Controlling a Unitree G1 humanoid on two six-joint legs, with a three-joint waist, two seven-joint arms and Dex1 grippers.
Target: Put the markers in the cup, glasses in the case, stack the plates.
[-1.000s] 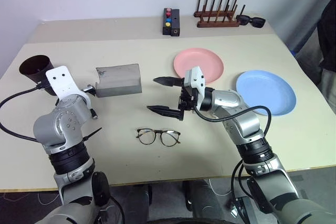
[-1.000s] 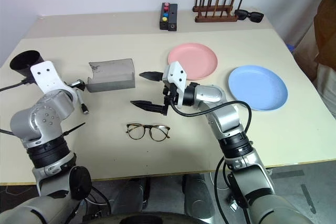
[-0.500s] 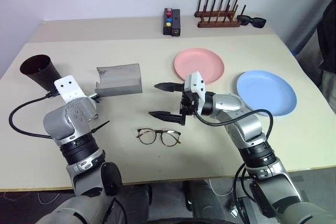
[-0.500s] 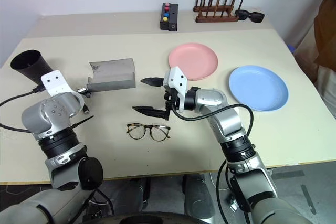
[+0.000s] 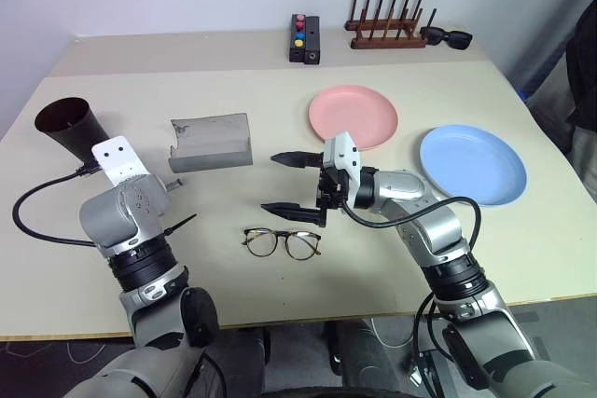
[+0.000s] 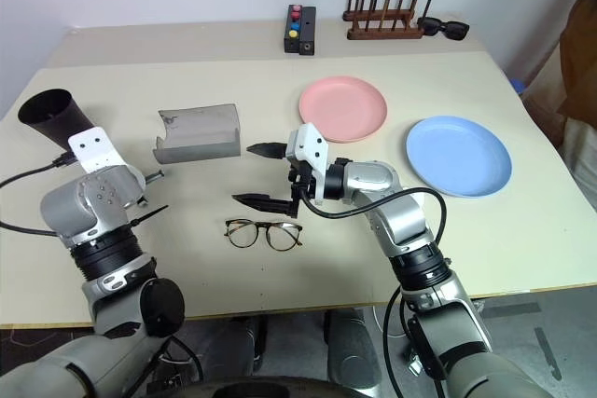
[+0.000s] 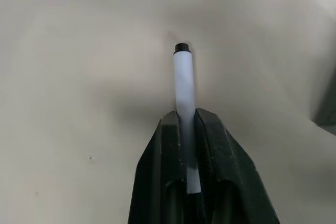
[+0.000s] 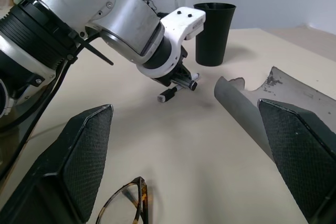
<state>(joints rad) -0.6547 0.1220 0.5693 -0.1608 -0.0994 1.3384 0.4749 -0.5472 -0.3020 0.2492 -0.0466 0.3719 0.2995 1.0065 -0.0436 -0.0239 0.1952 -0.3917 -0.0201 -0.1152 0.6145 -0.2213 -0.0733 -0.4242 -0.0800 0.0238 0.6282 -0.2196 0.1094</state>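
Left gripper (image 7: 188, 121) clamped tight — right gripper (image 5: 291, 184) spread wide, pointing left.

No legible txt, labels or nos. anywhere.

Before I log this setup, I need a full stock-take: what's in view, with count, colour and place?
Marker: one, white, in left gripper.
Cup: one, dark, table's far left.
Case: one, grey, open, right of the cup.
Glasses: one, dark-rimmed, near edge, middle.
Plates: pink; blue to its right.
Button box, wooden rack, sunglasses: far edge.
Left gripper: shut on marker.
Right gripper: open above glasses.
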